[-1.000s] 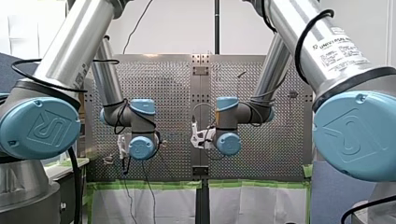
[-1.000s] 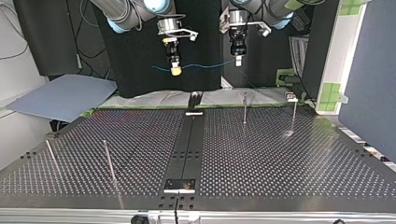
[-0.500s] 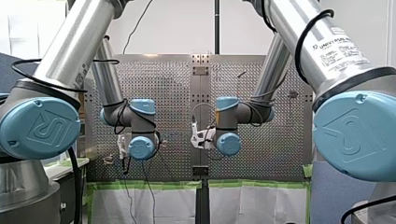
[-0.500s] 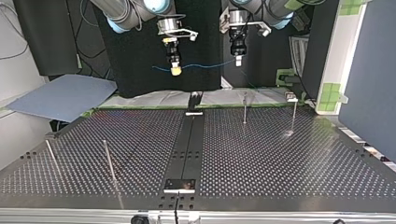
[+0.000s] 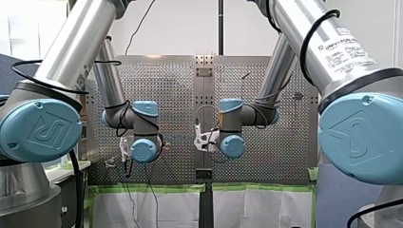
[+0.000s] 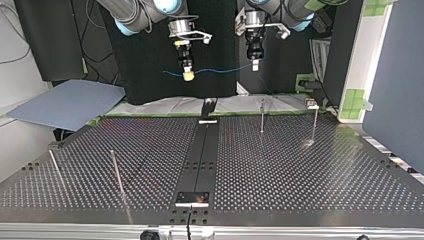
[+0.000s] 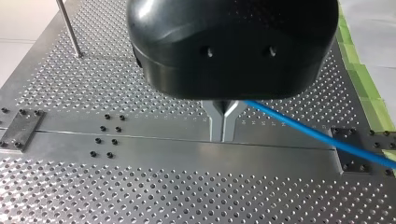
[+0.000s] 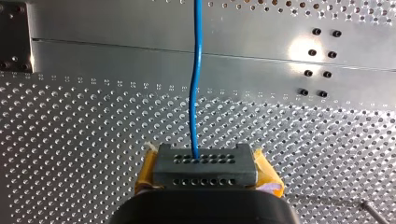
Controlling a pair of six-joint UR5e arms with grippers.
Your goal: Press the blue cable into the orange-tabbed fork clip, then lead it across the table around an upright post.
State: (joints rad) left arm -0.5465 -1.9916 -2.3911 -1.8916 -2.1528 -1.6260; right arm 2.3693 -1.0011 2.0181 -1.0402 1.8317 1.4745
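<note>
Left gripper [image 7: 223, 134]: metal jaws are pressed together at the tips and clamped on the blue cable [image 7: 313, 136]. The cable leaves them to one side and runs off above the tabletop [image 7: 140, 186].

Right gripper [image 8: 196, 161]: yellow-padded jaws are closed on the same cable. It exits straight ahead of the gripper, over the plain centre strip [image 8: 140, 60].

Top view: both grippers hang high over the tabletop's far edge, the right one at the view's left and the left one at the view's right. The cable is strung between them with a slight sag, and a short tail sticks out past the right gripper. The cable is in the air, clear of the tabletop.

Two far posts [image 6: 262, 116] stand at the view's right, below the left gripper. Two near posts [image 6: 116, 172] stand at its left, closer to the camera. The cable is well apart from all four.
</note>
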